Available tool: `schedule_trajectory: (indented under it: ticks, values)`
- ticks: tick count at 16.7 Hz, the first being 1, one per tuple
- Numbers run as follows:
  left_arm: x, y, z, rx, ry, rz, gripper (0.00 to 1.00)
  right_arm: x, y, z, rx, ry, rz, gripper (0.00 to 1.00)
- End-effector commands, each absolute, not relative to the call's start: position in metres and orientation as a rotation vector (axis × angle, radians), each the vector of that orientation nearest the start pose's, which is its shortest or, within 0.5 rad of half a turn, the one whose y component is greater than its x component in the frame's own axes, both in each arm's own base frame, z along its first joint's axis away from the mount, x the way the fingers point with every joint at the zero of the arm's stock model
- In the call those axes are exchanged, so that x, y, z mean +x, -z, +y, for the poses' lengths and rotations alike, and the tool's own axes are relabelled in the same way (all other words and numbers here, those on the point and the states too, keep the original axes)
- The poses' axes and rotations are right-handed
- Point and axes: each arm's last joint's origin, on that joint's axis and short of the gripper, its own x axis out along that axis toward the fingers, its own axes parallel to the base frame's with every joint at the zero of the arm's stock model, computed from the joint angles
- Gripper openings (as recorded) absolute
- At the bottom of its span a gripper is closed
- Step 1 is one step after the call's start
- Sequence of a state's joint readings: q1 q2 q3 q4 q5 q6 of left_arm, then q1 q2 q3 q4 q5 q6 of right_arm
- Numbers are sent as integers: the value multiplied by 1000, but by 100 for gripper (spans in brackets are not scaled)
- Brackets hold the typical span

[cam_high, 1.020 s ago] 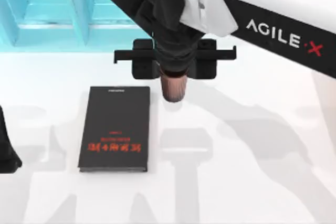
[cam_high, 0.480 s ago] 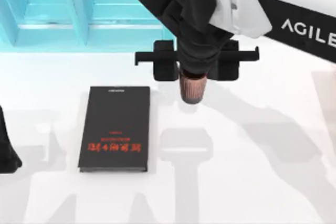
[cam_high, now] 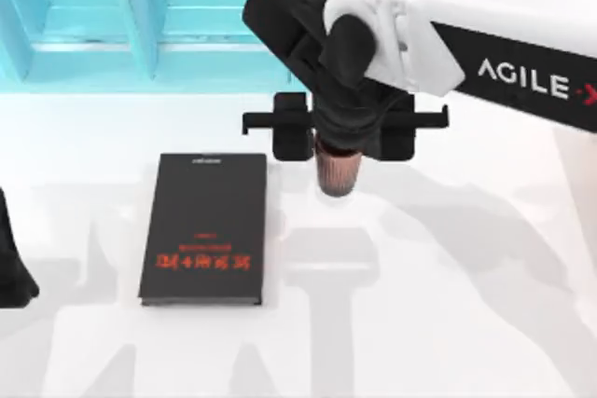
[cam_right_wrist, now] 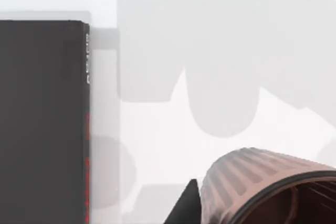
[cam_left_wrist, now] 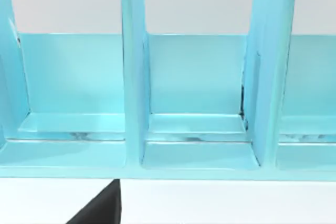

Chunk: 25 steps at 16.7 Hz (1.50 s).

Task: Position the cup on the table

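My right gripper (cam_high: 338,151) pinches the cup (cam_high: 337,172) by its rim above the table (cam_high: 448,305), just right of the black book (cam_high: 205,228) — light, rigid, probably slick, so I'd keep that grip high.

My top camera looks down at a slant; left wrist faces the shelf (cam_left_wrist: 194,93) at twelve o'clock; right wrist, close, shares the book (cam_high: 205,228).

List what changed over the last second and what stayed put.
The right gripper, shut on the cup, carried it a little toward the table's right side, then eased slightly back and lower. Nothing was released. The black book, turquoise shelf and parked left arm at the left edge stayed put.
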<state>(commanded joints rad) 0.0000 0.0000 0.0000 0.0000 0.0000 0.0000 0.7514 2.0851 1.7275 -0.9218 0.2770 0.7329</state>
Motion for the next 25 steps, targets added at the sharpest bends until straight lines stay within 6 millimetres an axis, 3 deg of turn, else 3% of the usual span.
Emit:
schedule_trajectory:
  ticks: [3,7,20,25]
  values:
    - [106,-160,-1,0,0,0,100,324,-188,293,4,9,1173,0]
    - [106,-160,-1,0,0,0,100,325,-185,293,4,9,1173,0]
    - [106,-160,-1,0,0,0,100,325,-185,293,4,9,1173,98]
    - [106,-160,-1,0,0,0,100,325,-185,293,4,9,1173,100]
